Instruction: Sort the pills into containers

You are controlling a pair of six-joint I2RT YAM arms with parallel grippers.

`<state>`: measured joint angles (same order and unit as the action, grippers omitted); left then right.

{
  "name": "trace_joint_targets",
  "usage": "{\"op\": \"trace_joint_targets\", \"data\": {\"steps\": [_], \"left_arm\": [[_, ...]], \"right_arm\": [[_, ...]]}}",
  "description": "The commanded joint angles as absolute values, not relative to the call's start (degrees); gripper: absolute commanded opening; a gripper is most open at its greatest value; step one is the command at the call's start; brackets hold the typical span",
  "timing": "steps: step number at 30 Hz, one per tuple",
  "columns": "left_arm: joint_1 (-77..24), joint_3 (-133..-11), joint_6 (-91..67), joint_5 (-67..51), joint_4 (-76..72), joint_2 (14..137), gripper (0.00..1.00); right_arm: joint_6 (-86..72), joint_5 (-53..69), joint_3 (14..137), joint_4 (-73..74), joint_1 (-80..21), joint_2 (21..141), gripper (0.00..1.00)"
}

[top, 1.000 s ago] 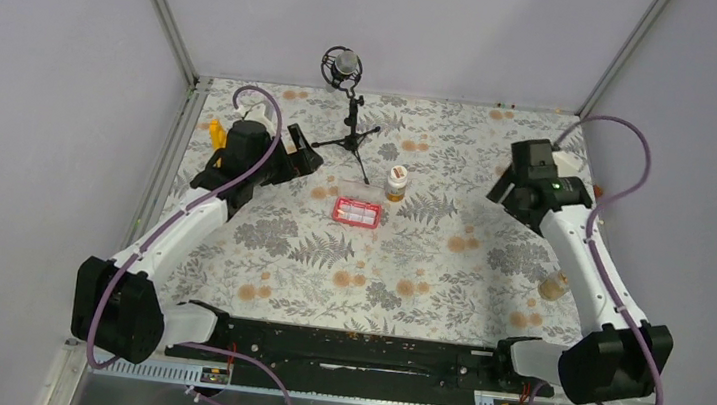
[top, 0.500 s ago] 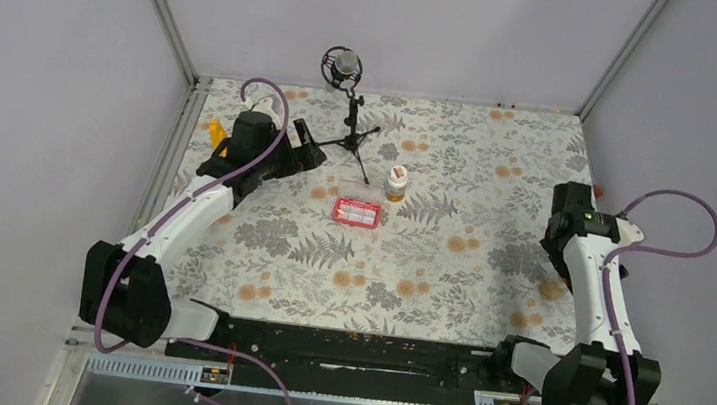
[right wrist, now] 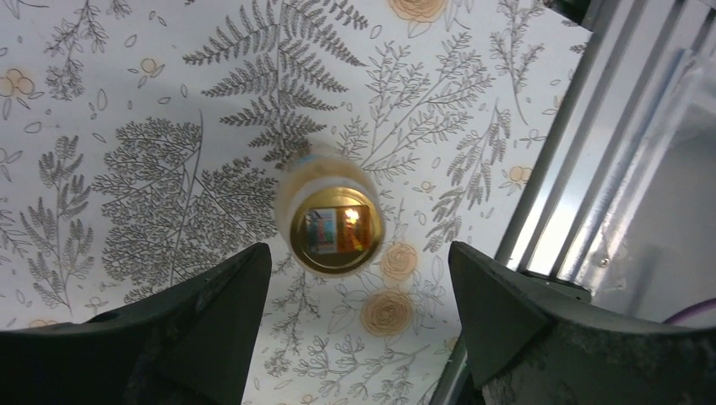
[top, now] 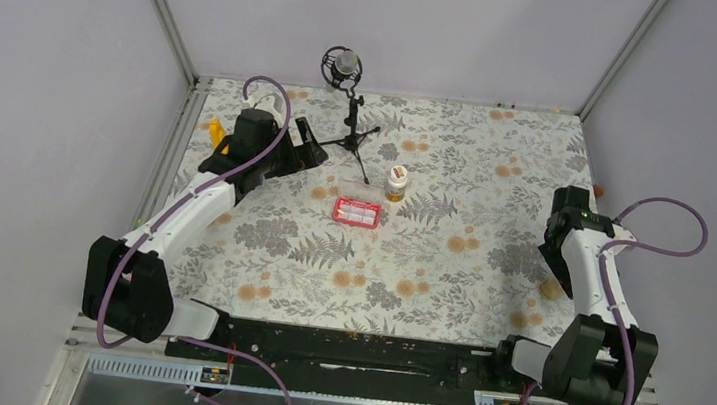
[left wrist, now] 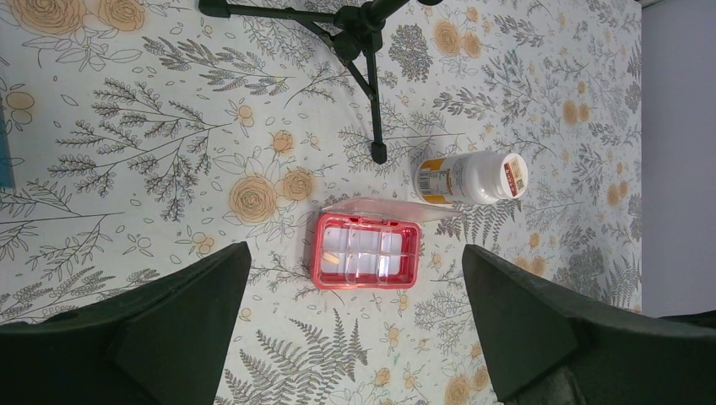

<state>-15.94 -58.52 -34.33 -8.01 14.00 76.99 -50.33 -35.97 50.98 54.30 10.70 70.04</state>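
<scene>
My right gripper (right wrist: 355, 253) swings back toward 4 o'clock, jaws apart above the yellowish bottle (right wrist: 331, 221); my left gripper (left wrist: 356, 251) is spread wide too.

Wht arms (top: 184, 216), blk joints (top: 127, 291), purple cables (top: 268, 84)

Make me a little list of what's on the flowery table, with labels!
Pink box: open, in the middle, one orange pill inside
White-capped bottle: beside the box
Yellowish bottle: near the right edge
Left end effector: open, holding nothing
Right end effector: open, over the yellowish bottle
Microphone stand: far side
</scene>
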Motion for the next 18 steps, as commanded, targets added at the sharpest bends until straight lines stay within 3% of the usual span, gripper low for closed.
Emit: {"op": "trace_joint_targets", "data": {"steps": [1,11,18], "left_arm": [[-15.73,-61.34,-33.82,-9.13,12.44,76.99,0.98],[-15.73,-61.76,-33.59,-8.90,12.48,77.51,0.98],[-15.74,-62.03,-33.25,-9.83,11.78,77.87,0.99]], "right_arm": [[-47.07,-34.34,50.57,47.85,12.13,72.04,0.82],[-47.19,-32.73,50.21,45.24,13.87,75.80,0.68],[-46.03,-33.80,49.54,45.16,13.88,74.47,0.39]]}}
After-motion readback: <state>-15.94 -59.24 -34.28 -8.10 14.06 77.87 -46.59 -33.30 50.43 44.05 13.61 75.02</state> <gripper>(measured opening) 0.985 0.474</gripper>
